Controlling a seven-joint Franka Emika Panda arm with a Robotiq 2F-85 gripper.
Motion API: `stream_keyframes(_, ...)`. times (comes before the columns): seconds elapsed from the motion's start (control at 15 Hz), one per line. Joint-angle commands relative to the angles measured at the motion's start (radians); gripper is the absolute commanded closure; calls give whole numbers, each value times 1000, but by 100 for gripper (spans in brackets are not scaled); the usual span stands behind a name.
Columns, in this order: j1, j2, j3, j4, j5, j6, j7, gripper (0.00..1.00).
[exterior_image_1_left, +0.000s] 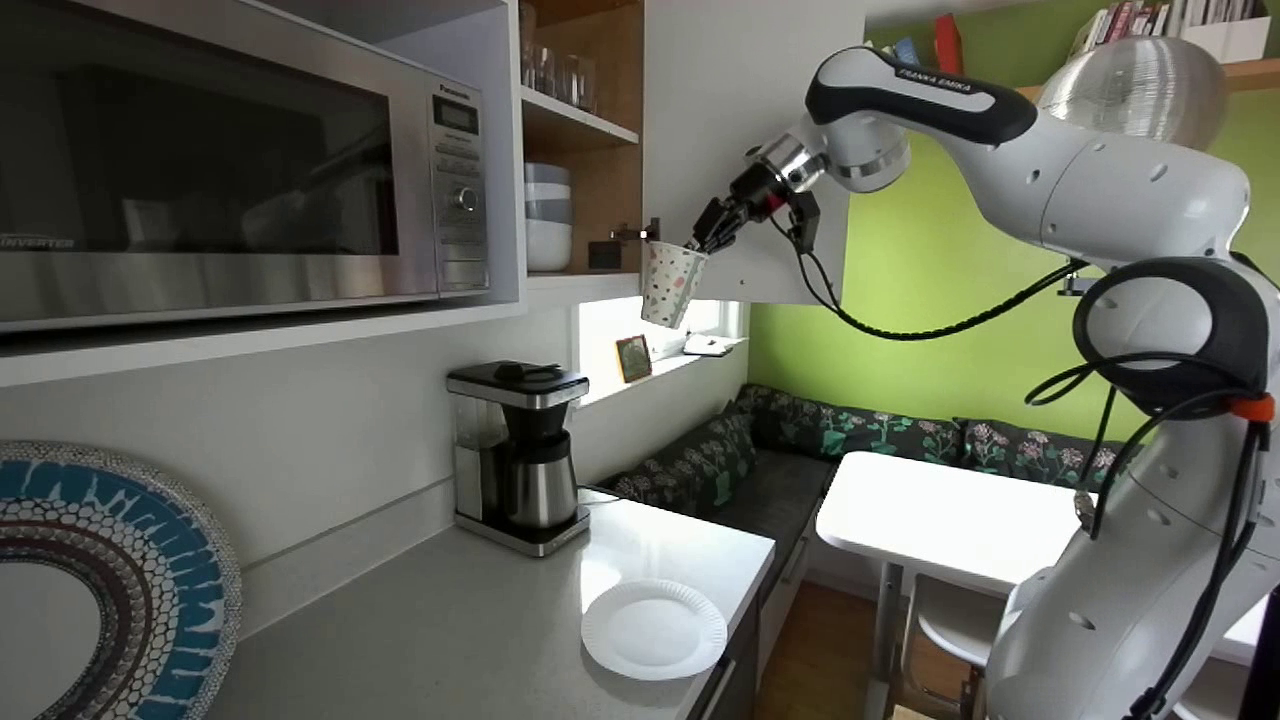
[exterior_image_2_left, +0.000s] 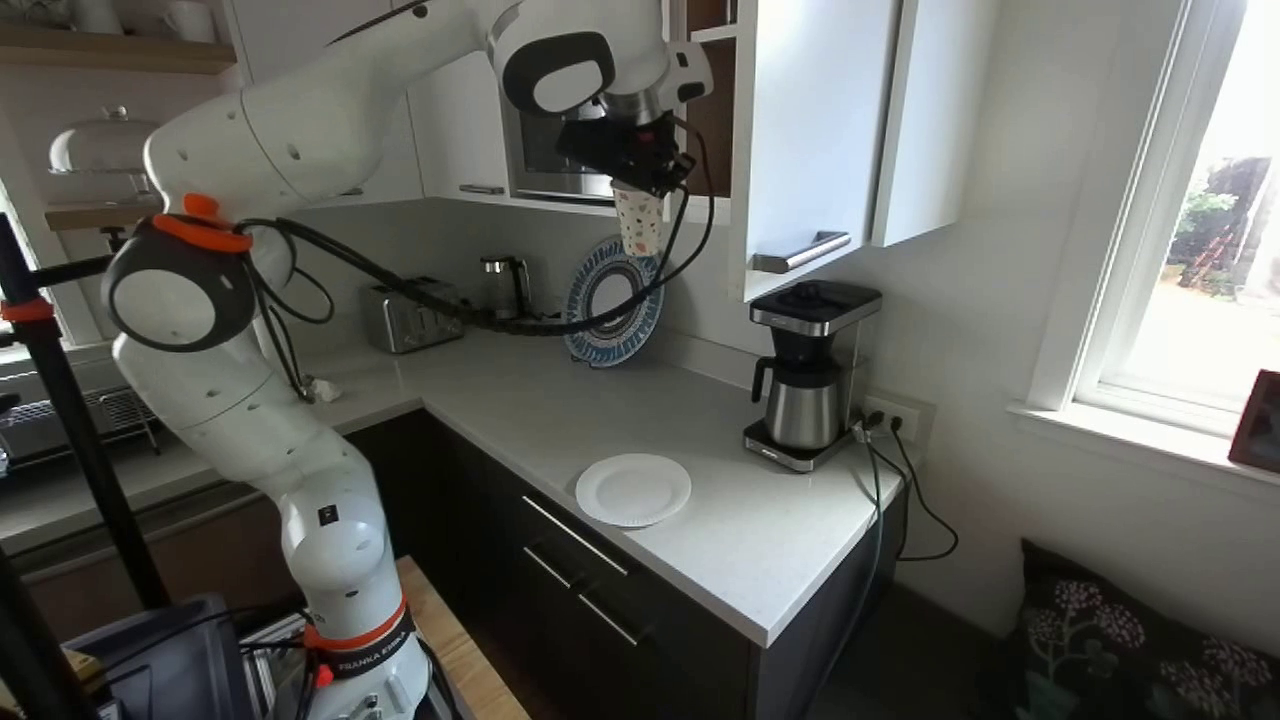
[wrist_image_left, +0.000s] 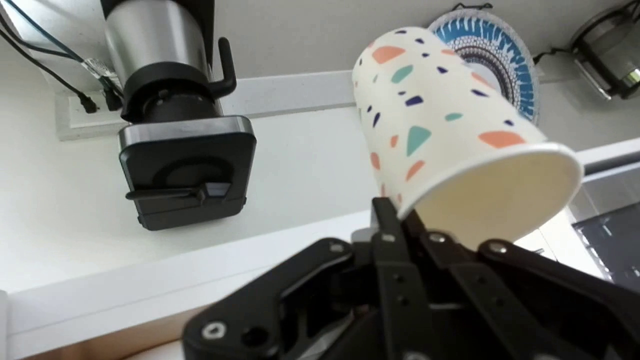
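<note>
The gripper (wrist_image_left: 398, 212) is clenched on the rim of a paper cup (wrist_image_left: 430, 115), one fingertip outside its thin side and one inside the mouth. In the wrist view the cup, cream with coral, teal and navy flecks, stretches from the fingertips toward 12 to 1 o'clock, its open mouth lying between 2 and 3. In both exterior views it hangs in the air above counter level, mouth uppermost.

Taking the cup as the dial's centre in an exterior view, an open cupboard (exterior_image_1_left: 605, 200) comes next at 10 to 11 o'clock, stacked dishes (exterior_image_1_left: 548, 220) low in it and glasses (exterior_image_1_left: 570, 82) on the shelf above. The coffee maker (exterior_image_1_left: 482, 470) stands on the counter (exterior_image_1_left: 400, 620) at 7 o'clock with its steel carafe (exterior_image_1_left: 540, 490). A white plate (exterior_image_1_left: 655, 630) lies flat at 6.

Farther off, in the wrist view, a blue patterned plate (wrist_image_left: 522, 65) sits at 1 o'clock, partly hidden by the cup.

Farthest, back in an exterior view, are a white table (exterior_image_1_left: 920, 510) between 4 and 5 o'clock, floral cushions (exterior_image_1_left: 880, 430) at 4 and a green wall (exterior_image_1_left: 930, 260) near 3.
</note>
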Motion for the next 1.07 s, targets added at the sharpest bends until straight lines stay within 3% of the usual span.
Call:
stream_keyframes(0.0, 10, -120, -15, -203, -59, 70, -72, 99)
stream_keyframes(0.07, 33, -45, -32, -82, -43, 25, -33, 96)
stream_keyframes(0.33, 34, -90, -38, -162, -54, 51, -50, 96)
stream_keyframes(1.0, 36, -97, -37, -167, -55, 52, -50, 96)
